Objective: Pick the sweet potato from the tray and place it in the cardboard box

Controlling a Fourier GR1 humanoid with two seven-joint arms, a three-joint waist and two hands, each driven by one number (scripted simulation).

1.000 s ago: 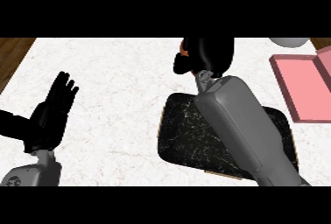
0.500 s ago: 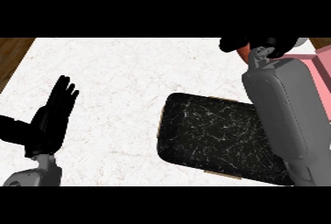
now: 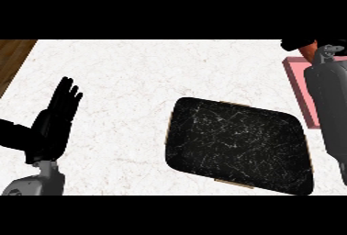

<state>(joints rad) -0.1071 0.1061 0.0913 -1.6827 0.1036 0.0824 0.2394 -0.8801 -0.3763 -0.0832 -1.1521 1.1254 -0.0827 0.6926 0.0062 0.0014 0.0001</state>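
While our right hand [image 3: 301, 44] sits at the far right corner of the bench, mostly cut off by the view's top edge, we cannot tell how its fingers stand. A sliver of orange shows just beside it, which we take to be the sweet potato [image 3: 311, 44]; we judge it is carried there, though the hold itself is hidden. Our grey right forearm [image 3: 328, 105] runs down the right edge and covers much of the pink-walled cardboard box [image 3: 298, 87], of which only the left wall and a strip of floor show. The dark tray [image 3: 237, 142] lies toward the near right of the bench, with nothing on it. Our left hand [image 3: 53, 121] rests open near the left edge, fingers straight and up, well apart from everything.

We judge the step in hand to be the carry to the box, close to the drop. To do it well, we should bring the hand over the middle of the box's floor, not over its left wall, which is the part nearest the tray. We should lower before letting go, so the sweet potato settles rather than rolls. Since the forearm hides most of the box, we should trust the visible wall as our guide.
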